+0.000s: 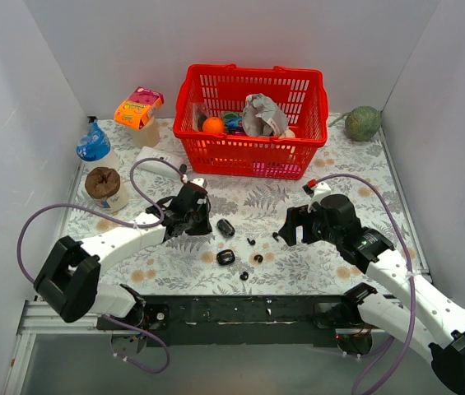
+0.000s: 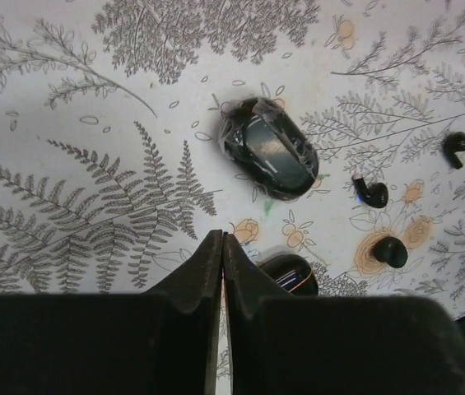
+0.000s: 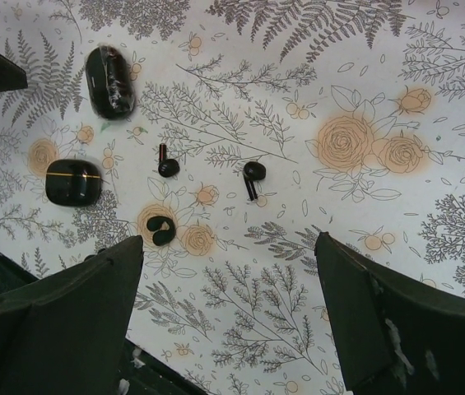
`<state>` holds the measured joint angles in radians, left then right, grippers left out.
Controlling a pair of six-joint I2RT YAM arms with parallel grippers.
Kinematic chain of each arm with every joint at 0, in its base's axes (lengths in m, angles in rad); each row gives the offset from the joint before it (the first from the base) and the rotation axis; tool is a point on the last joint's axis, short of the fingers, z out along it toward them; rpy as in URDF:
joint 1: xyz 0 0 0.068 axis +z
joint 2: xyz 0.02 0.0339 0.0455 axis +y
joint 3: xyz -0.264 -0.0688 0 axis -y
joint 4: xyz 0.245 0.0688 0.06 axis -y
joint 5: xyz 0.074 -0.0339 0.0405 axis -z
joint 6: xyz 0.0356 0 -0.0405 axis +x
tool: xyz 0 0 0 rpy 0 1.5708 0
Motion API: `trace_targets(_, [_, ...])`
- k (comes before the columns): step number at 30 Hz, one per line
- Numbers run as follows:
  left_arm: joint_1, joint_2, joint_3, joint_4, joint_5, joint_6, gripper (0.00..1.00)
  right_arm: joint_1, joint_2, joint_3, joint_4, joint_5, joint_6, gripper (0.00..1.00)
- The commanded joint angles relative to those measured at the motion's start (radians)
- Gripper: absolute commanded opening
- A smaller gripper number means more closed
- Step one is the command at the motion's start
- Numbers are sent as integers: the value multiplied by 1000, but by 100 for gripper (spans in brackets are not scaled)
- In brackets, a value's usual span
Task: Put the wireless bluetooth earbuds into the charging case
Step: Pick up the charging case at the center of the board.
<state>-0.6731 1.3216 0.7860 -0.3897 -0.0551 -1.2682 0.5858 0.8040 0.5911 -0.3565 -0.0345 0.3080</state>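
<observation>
Four tiny black earbuds lie loose on the floral cloth. The right wrist view shows them too [image 3: 167, 164] [image 3: 253, 174] [image 3: 162, 229]. The black charging case [image 1: 225, 257] lies just left of them, closed, with a thin gold line [image 3: 73, 181]. My left gripper [image 1: 202, 225] is shut and empty; the case [image 2: 290, 273] lies just right of its tips [image 2: 222, 239]. My right gripper [image 1: 285, 231] is open and empty [image 3: 228, 239], hovering right of the earbuds.
A larger black oval thing in clear film [image 1: 225, 227] [image 2: 269, 159] lies behind the case. A red basket [image 1: 253, 158] of items stands at the back. A green ball [image 1: 364, 123] is back right; a bottle [image 1: 94, 148], jar [image 1: 104, 188] and orange packet [image 1: 139, 107] are left.
</observation>
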Motion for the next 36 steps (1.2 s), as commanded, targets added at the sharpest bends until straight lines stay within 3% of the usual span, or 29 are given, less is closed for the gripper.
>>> trace_targets(1, [-3, 47, -27, 23, 4, -75, 0, 6, -15, 38, 19, -12, -10, 92])
trace_targets(13, [-46, 160, -50, 193, 51, -168, 0, 6, -29, 36, 11, -5, 2, 91])
trace_targets(36, [-94, 301, -4, 227, -42, -298, 0, 6, -57, 24, 2, 12, 5, 90])
